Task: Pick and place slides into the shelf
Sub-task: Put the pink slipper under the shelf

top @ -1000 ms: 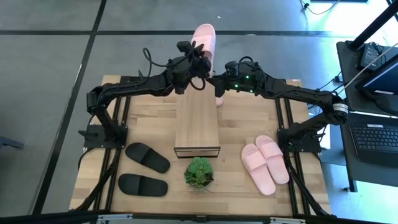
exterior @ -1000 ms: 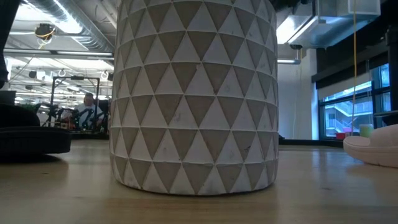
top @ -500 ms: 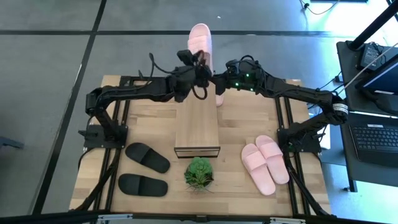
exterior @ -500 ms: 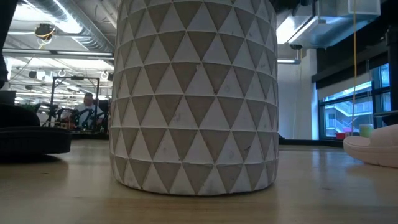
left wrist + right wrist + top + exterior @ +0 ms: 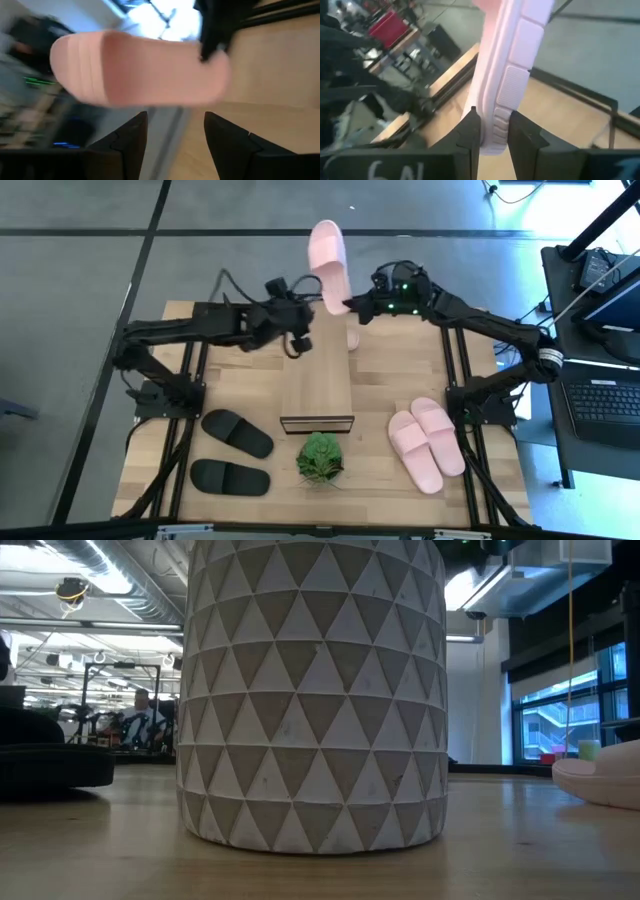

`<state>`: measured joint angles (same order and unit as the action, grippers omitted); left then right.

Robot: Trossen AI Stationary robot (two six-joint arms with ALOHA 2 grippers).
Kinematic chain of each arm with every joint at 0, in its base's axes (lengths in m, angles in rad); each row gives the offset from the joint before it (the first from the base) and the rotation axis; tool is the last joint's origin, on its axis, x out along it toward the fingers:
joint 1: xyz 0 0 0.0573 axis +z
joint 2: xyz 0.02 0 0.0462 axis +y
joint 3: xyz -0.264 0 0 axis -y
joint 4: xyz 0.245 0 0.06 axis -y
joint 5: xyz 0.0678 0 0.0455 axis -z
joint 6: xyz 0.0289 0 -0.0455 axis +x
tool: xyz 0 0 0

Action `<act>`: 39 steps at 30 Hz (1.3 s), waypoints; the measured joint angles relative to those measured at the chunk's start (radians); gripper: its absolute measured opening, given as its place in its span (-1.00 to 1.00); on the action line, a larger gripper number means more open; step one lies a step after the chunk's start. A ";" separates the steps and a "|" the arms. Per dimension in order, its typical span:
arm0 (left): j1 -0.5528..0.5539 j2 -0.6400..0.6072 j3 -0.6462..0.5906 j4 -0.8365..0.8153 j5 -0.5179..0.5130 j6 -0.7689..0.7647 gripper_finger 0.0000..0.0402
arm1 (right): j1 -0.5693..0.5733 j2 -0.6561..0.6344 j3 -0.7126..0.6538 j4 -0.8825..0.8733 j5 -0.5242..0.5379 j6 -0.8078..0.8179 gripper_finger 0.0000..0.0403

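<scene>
A pale pink slide (image 5: pixel 328 252) hangs in the air over the table's far edge, beyond the far end of the light-wood shelf (image 5: pixel 318 380). My right gripper (image 5: pixel 348 305) is shut on it. My left gripper (image 5: pixel 300 332) stands open just left of it, over the shelf's far left corner. In the left wrist view the slide (image 5: pixel 140 70) floats ahead of the spread fingers, untouched. Two pink slides (image 5: pixel 427 442) lie flat on the table at the right, and two black slides (image 5: pixel 234 453) lie flat at the left. My right gripper pinches the slide's near end (image 5: pixel 495 122), the end away from the strap, between its two fingers, one on each face. The fingers come about level from the table's right. The slide is lifted clear and sticks out away from the fingers, past the table's far edge.
A green plant in a triangle-patterned pot (image 5: pixel 320 458) stands just before the shelf's near end and fills the low view (image 5: pixel 310 690). Something else pink (image 5: pixel 352 338) shows at the shelf's far right corner. A laptop desk (image 5: pixel 600 330) stands right of the table.
My left gripper has opened, let go of the pink slide and drawn back toward the table's left edge. The slide stays in my right gripper and has tipped a little, its far end now leaning left.
</scene>
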<state>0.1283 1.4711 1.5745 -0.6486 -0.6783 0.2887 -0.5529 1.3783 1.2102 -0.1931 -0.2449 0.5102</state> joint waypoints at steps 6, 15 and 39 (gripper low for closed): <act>0.076 -0.118 -0.002 -0.195 0.395 -0.154 -0.07 | -0.116 -0.103 0.002 -0.225 -0.257 -0.051 -0.60; 0.337 -0.289 -0.285 0.041 0.863 -0.222 -0.07 | -0.242 -0.223 0.002 -0.560 -0.274 -0.153 -0.60; 0.518 -0.492 -0.762 0.425 0.976 -0.420 -0.07 | -0.281 -0.036 0.000 -1.261 -0.432 -0.667 -0.60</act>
<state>0.6458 0.9787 0.8124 -0.2234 0.2974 -0.1318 -0.8342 1.3422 1.2105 -1.4536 -0.6772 -0.1569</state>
